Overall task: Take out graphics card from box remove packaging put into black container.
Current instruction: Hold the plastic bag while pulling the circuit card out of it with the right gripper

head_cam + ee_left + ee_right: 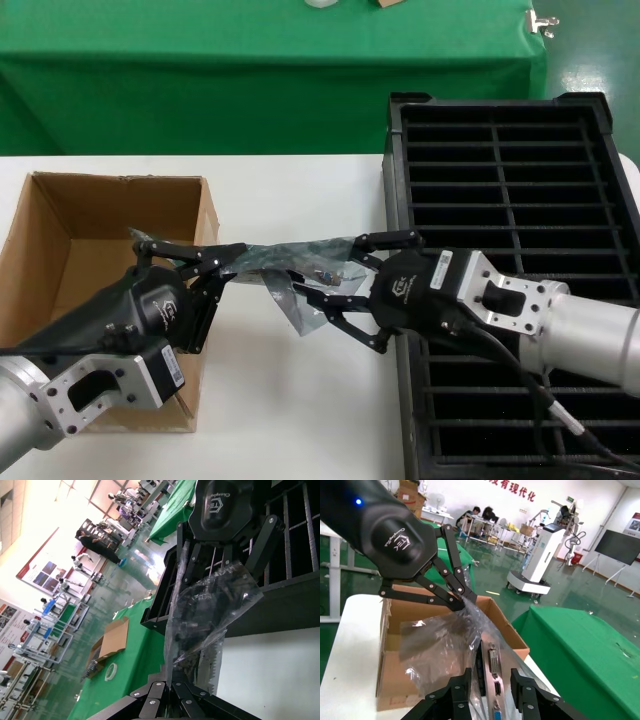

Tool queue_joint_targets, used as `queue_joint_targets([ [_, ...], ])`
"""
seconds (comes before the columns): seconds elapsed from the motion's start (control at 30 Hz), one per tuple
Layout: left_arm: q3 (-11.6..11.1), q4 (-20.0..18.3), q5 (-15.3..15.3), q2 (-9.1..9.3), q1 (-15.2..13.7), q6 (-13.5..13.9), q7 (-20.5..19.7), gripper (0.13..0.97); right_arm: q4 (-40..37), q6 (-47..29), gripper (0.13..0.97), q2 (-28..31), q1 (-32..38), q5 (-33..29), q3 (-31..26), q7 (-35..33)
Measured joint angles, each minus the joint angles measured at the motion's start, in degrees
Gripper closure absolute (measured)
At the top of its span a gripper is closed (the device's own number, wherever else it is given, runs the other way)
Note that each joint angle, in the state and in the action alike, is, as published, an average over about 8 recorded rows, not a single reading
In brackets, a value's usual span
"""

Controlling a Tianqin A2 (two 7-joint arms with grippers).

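Graphics card sits inside the plastic bag, which is stretched in the air between the two end effectors, above the white bench in the gap between the cardboard box and the black crate. In the head view, the left end effector is clenched on the bag end at 9 o'clock, just beside the box's right wall. The right end effector is at 3 o'clock of the bag, over the crate's left rim, with its fingers open around the bag at the card's metal bracket end. The right wrist view shows the bracket with its ports between those fingers, still covered by the bag. The box stands open on the bench at 9 o'clock. The crate, divided into narrow slots, stands at 3 o'clock. A green-covered table stands behind the bench at 12 o'clock.
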Motion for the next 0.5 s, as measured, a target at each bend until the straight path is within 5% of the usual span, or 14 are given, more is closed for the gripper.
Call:
queue_joint_targets([
  [0.5, 0.0, 0.0, 0.0, 0.0, 0.0, 0.0, 0.0, 0.958, -4.0, 0.5, 0.807, -3.4, 1.8, 0.9, -1.5, -1.7],
])
